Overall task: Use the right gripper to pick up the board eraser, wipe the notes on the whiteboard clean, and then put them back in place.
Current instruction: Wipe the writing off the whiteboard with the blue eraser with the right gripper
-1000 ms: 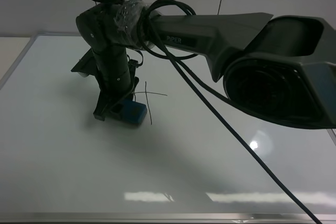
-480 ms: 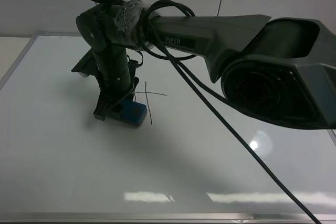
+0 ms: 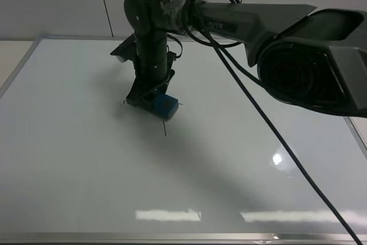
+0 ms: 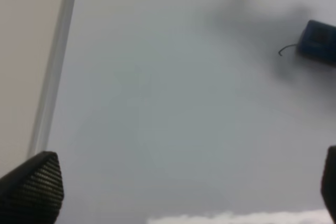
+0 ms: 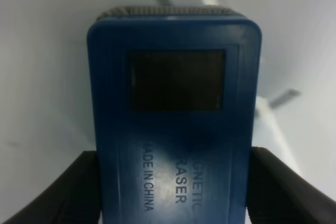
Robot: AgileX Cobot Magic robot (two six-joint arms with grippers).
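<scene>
It looked like a lab: a plain panelled wall (image 3: 57, 4) across the top of the frame, a flat whiteboard (image 3: 86, 187), a robot arm (image 3: 258, 21)

1. Right arm (image 3: 246, 24) stretches in from the right, with its wrist bent steeply downward
2. Right gripper (image 3: 148, 99) points down, its jaws pressed against both sides of the eraser (image 5: 173, 119) held between them
3. Left gripper (image 4: 181, 187) hangs with its jaws spread wide apart

Open whiteboard (image 3: 74, 164) all round, black cable (image 3: 287, 151) aloft across its right half.
</scene>
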